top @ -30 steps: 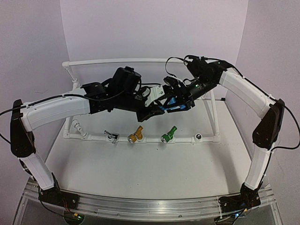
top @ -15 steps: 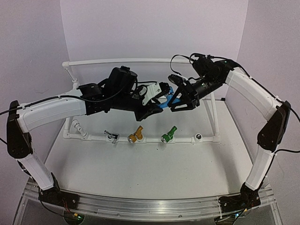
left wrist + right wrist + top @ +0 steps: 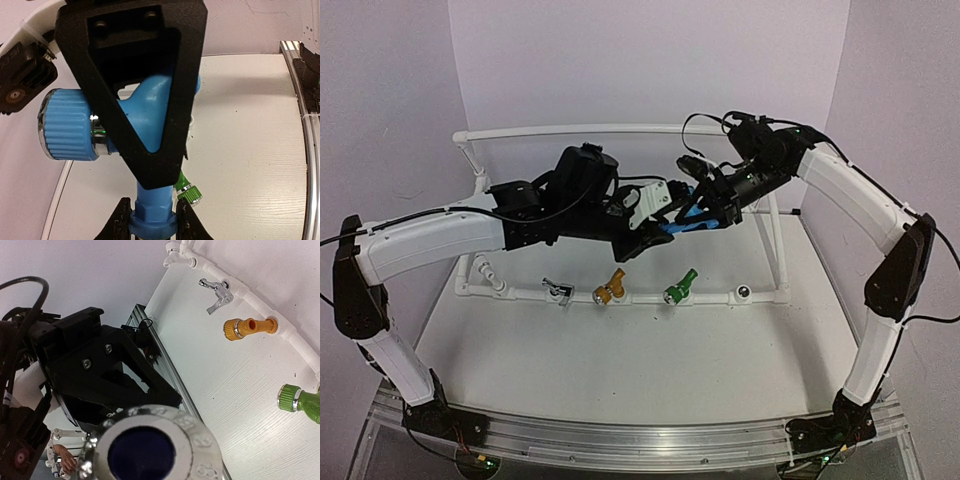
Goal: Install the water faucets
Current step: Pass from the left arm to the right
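The blue faucet (image 3: 672, 226) hangs in mid-air between both grippers, above the pipe frame. My left gripper (image 3: 152, 218) is shut on its threaded base. My right gripper (image 3: 706, 208) meets it from the right. One of its fingers (image 3: 145, 60) lies flat across the faucet body (image 3: 150, 112), and the other is hidden behind it. In the right wrist view the faucet's metallic nozzle (image 3: 145, 450) fills the bottom and hides my own fingers. The silver (image 3: 558, 290), yellow (image 3: 608, 290) and green (image 3: 680, 286) faucets sit in the front pipe.
The white PVC pipe frame (image 3: 570, 131) rings the back of the table. A white fitting with a round opening (image 3: 744, 293) sits on the front pipe, right of the green faucet. A metal rail (image 3: 165, 365) runs along the near edge.
My right gripper let go of the blue faucet and drew back, open, half a second ago. It has now come back onto it. My left gripper kept hold throughout.
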Robot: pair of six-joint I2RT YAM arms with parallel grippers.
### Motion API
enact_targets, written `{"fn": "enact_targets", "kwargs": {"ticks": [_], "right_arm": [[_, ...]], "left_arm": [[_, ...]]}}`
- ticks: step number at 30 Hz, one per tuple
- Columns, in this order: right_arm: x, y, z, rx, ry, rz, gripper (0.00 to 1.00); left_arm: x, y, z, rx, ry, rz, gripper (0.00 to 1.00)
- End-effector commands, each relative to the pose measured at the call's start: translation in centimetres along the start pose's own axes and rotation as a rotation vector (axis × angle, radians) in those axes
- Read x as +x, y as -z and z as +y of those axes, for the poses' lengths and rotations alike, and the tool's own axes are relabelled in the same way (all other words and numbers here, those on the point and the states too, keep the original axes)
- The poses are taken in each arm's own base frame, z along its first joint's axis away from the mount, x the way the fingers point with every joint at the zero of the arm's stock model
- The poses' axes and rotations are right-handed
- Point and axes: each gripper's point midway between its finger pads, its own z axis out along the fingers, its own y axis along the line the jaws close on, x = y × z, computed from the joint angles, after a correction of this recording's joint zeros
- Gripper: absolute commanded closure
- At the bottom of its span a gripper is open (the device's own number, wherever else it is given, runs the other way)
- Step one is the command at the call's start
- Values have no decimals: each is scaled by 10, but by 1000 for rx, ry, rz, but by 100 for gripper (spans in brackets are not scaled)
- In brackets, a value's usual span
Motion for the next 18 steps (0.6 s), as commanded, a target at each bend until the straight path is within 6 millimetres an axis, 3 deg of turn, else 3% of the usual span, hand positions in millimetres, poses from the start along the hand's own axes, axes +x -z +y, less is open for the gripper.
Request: {"fn": "enact_targets", "kwargs": {"ticks": [1,6,7,9,11,12,15,18], "right_arm": [[-15,9,4,-24,17,-45,84],[-13,12,2,-36,6,-45,98],[-13,13,2,-36,6,-47,100],[-15,18,-1,-25,5,-59,100],[-20,35,-11,32,30,-94,100],[-21,45,-21,96,52,-110,100],[-15,77,-60,398,256,-81,100],[6,103,-92,669,472,43,100]], "left_arm": [[-34,15,16,-66,-27,-104,100],[-32,11,19,-85,-22,-98,100],[-31,10,20,-88,-20,-94,95],[-29,11,21,-100,-9,-83,74],[-27,14,24,-117,21,-76,46],[-27,19,27,-137,47,-78,38],[-23,36,40,-222,135,-87,21],[-15,52,54,-291,280,-93,15]]}}
